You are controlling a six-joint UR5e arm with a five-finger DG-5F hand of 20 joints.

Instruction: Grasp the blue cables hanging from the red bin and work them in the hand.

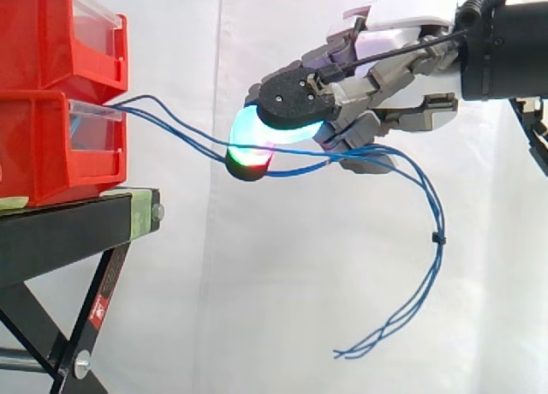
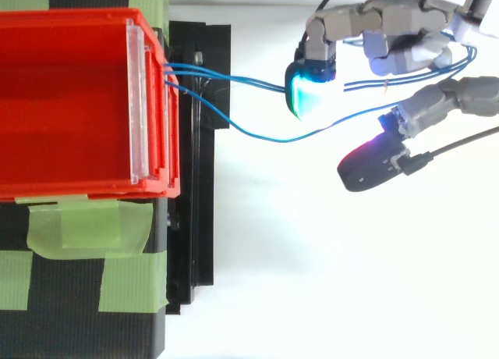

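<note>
Blue cables (image 1: 438,223) (image 2: 234,78) run from the front of a red bin across open air into the hand, and that is where they are at this moment: off the stand's edge, strung between bin and fingers.

Behind everything hangs a white curtain (image 1: 257,283). A black stand (image 1: 60,227) (image 2: 191,179) carries the bins, with green tape (image 2: 86,226) stuck along its top. In the side view two red bins are stacked on it, the upper bin (image 1: 51,43) on the lower bin (image 1: 43,150), their fronts at the stand's edge that faces the hand. From above, the top bin's rim (image 2: 62,187) and its clear front panel (image 2: 136,101) show.

The hand (image 1: 385,77) (image 2: 398,55) comes in from the right in the side view, level with the lower bin and well apart from it. Its fingers are curled and gripping the cables: the strands pass between a cyan-glowing pad (image 1: 248,128) (image 2: 308,94) above and a pad glowing red and green (image 1: 250,158) below, then go on through the curled fingers behind.

The cables leave the lower bin's front, sag a little on the way to the pads, and beyond the fingers they loop out and fall in a long curve below the hand, their free ends hanging loose in the air. From above, one strand sags wider than the others between the bin and the hand.

A small black tie (image 1: 437,238) binds the strands on the hanging loop.
</note>
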